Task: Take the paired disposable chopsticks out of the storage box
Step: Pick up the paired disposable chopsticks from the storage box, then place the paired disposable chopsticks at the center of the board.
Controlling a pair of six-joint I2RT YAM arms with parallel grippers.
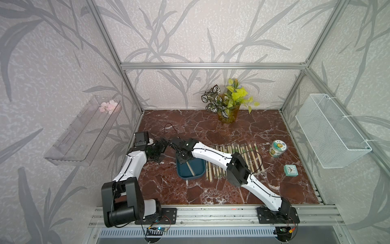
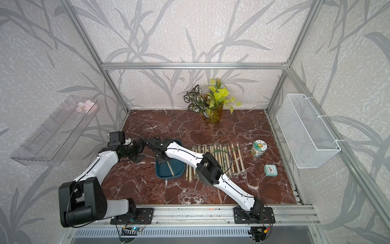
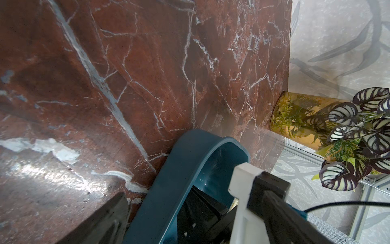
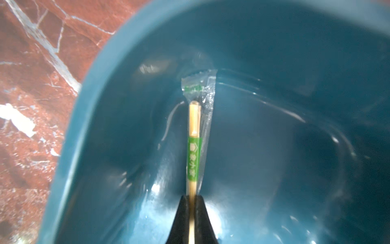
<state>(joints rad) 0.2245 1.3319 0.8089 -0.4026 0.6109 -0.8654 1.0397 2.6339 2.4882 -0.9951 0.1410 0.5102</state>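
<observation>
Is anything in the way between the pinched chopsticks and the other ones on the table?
Only the low wall of the storage box. The right gripper is shut on the chopstick pair inside, so it must clear that rim to reach the row on the table. Nothing else visible blocks it.

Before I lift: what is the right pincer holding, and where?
One wrapped chopstick pair, clamped in the right pincer just beside its green label.

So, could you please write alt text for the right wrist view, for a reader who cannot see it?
The right gripper is shut on one wrapped pair of disposable chopsticks that lies inside the dark teal storage box. The red marble tabletop shows beside the box.
</observation>
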